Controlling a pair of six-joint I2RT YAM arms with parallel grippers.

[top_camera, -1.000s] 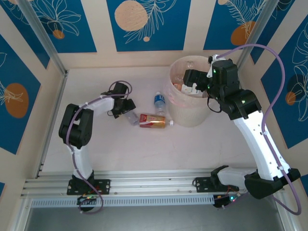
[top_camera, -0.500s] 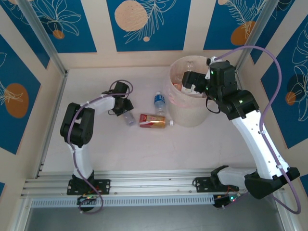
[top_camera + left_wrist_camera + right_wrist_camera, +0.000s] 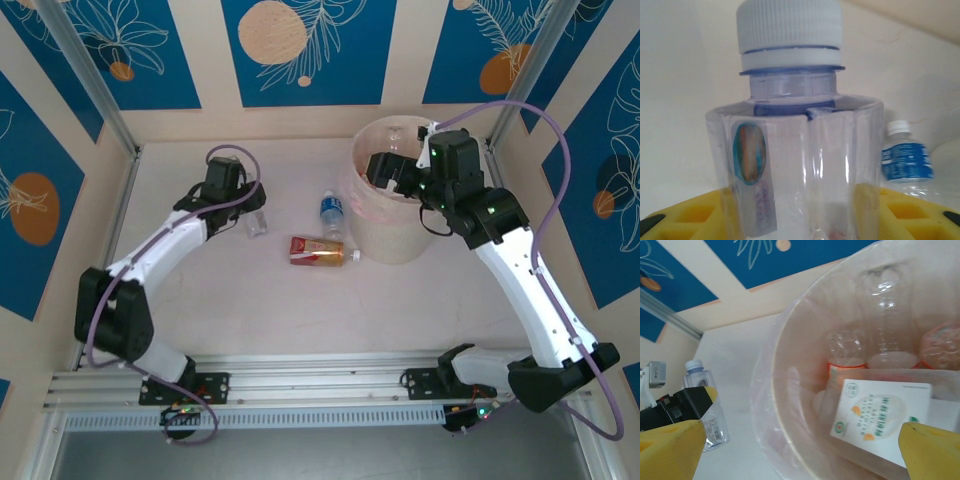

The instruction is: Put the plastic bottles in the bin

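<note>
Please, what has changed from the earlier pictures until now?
The left gripper closed its jaws on the small clear bottle and lifted it up off the table. The right gripper, jaws open, shifted slightly left above the bin. The blue-label bottle, the red-label bottle and the bin stayed put.

Blue panels [image 3: 350, 70] printed with pale leaves and orange discs line the walls, set between cream strips [image 3: 405, 50]. Slanted metal posts [image 3: 90, 75] stand in the far corners. The surface [image 3: 300, 310] is white and evenly lit, and a ribbed aluminium rail [image 3: 320, 375] runs along its near edge
</note>
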